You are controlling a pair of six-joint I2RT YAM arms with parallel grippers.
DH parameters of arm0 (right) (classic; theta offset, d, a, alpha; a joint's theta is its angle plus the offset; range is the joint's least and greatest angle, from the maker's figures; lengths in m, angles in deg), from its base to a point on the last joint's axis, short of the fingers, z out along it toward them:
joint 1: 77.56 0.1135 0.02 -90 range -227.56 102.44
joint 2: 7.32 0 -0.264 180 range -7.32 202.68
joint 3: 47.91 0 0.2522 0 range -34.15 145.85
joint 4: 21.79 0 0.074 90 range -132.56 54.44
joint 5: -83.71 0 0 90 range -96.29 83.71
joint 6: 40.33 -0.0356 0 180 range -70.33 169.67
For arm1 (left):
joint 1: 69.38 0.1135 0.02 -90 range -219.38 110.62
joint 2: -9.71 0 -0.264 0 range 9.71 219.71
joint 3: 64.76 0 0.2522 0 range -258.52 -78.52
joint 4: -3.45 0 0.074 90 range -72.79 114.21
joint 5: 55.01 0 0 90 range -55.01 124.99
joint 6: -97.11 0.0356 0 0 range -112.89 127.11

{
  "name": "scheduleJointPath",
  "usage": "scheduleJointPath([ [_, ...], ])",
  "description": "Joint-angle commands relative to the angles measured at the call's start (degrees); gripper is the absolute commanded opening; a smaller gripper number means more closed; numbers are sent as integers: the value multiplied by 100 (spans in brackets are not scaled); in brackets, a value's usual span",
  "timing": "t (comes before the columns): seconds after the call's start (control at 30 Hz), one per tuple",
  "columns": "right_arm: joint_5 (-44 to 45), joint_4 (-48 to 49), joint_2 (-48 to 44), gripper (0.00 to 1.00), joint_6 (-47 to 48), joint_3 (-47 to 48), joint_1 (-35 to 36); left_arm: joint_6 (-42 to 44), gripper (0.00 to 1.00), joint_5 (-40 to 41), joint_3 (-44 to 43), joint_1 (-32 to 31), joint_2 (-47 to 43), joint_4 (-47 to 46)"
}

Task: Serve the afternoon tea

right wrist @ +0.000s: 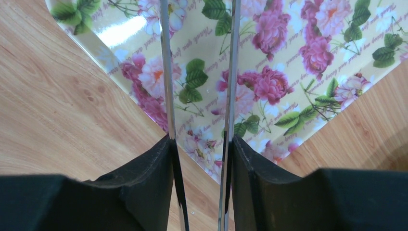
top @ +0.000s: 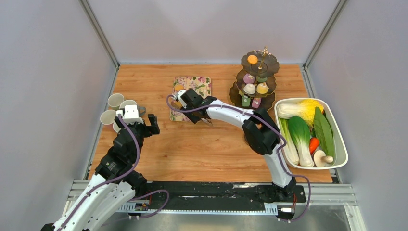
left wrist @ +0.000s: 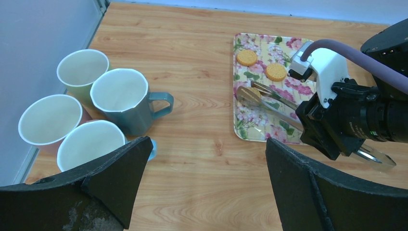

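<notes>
Right wrist, right hand (right wrist: 202,144) pinching tongs (right wrist: 234,72)

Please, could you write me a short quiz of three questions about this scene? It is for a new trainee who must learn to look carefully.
1. True or false: the left gripper is open and holds nothing.
2. What does the right gripper grip?
A) a mug
B) metal tongs
C) a cake
3. Fill in the number: ___ mugs stand together near the left gripper.

Key: 1 true; 2 B; 3 four.
</notes>
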Motion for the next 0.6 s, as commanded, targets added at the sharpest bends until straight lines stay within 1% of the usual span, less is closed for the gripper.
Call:
scheduleJointPath([
  [0.0, 255, 193, -453, 42, 99, -146, 21, 80, 100, 29, 11, -10, -30, -100],
  [0.27, 646, 15, -1317, 40, 86, -697, 13, 80, 100, -2, 1, -10, -38, -109],
  [0.57, 1021, -423, -2593, 41, -60, -858, -42, 71, 100, -17, 1, -14, -62, -102],
])
